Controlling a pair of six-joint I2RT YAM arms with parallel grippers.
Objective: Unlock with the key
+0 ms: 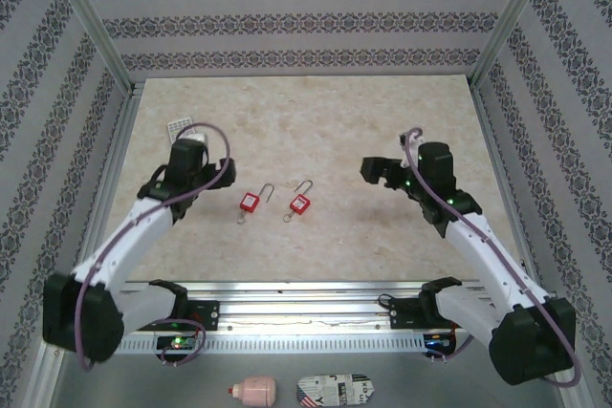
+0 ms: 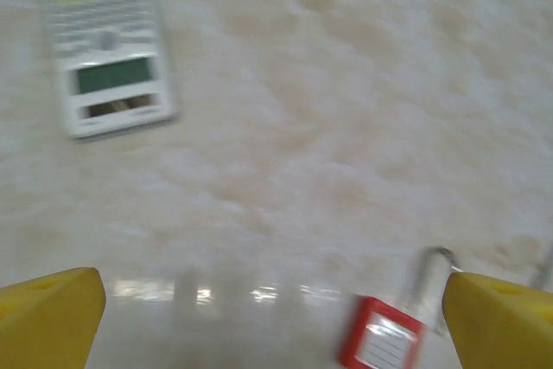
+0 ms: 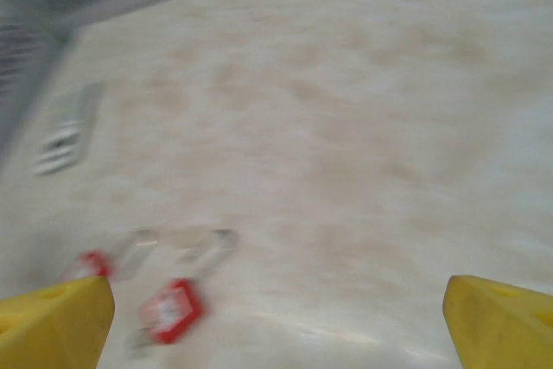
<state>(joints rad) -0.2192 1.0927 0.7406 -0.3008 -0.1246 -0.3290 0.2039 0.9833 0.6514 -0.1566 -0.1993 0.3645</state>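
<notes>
Top external view: left gripper and right gripper both gape, holding nothing. Left padlock and right padlock lie between them, ahead of each, touched by neither. Risk: you nudge a lock and it skids on the smooth marbled tabletop; keys too small to judge. Patterned walls close you in.

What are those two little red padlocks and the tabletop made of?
The left padlock and right padlock seem to have red plastic bodies with a fairly matte look, and thin shackles that are probably metal, being grey and glinting. The tabletop looks like beige marble-patterned laminate or stone. Its mottled veining and soft glare leave that open.
</notes>
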